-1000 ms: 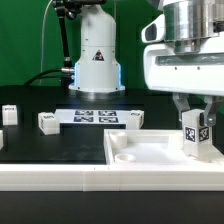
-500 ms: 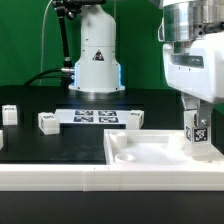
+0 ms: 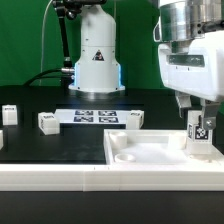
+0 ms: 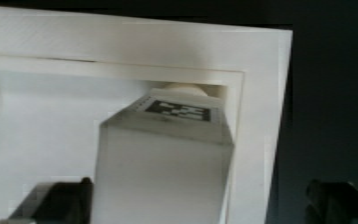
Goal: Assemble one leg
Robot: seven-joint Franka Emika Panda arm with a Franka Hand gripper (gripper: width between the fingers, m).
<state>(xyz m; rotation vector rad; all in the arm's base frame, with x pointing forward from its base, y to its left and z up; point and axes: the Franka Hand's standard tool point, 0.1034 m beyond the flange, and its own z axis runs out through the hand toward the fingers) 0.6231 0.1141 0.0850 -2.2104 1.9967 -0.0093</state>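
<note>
At the exterior view's right, the leg (image 3: pixel 200 131) was seen standing upright over the white panel (image 3: pixel 150 150), close to that panel's right-hand edge, with a black-and-white tag shown on the face turned to the camera. The gripper (image 3: pixel 200 112) was positioned directly above it, and the leg's upper part was taken in between the two dark fingers. In the wrist view the leg (image 4: pixel 158 160) was shown running away from the camera toward a recessed corner of the panel (image 4: pixel 51 120), a tag being visible at its far end. Whether that end was seated in the recess could not be made out. One of the fingertips (image 4: pixel 64 200) was seen close against the leg's side, while a dark gap was left between the leg and the other fingertip. The jaws were thus set wide apart around the leg, and it was not clamped. On the black table (image 3: pixel 30 140), the marker board (image 3: pixel 95 117) was laid flat in front of the robot base (image 3: pixel 97 55). Three loose legs were spread along the same line: one (image 3: pixel 9 115) at the exterior view's far left, one (image 3: pixel 47 121) just left of the marker board, and one (image 3: pixel 133 118) just right of it.
</note>
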